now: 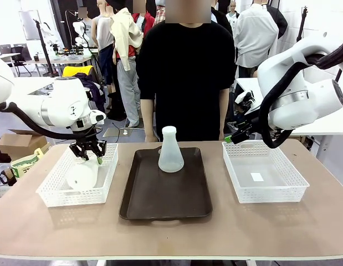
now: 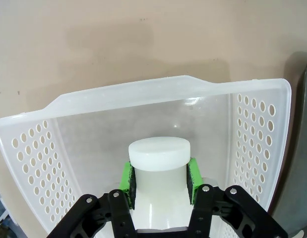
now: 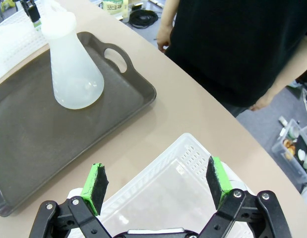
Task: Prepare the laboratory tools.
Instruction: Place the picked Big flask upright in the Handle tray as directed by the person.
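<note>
Tabletop: left pincer (image 2: 159,177) clamped on basket flask (image 2: 158,163); right pincer (image 3: 158,184) apart.

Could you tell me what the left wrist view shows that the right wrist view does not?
Left wrist view alone: the left gripper, its green fingers shut on the neck of a frosted flask inside the left basket.

Right wrist view alone: the right gripper, fingers spread open above the right basket; a second flask standing upright on the tray; the person's hand at the table edge.

Both: the tan table and part of the dark brown tray.
</note>
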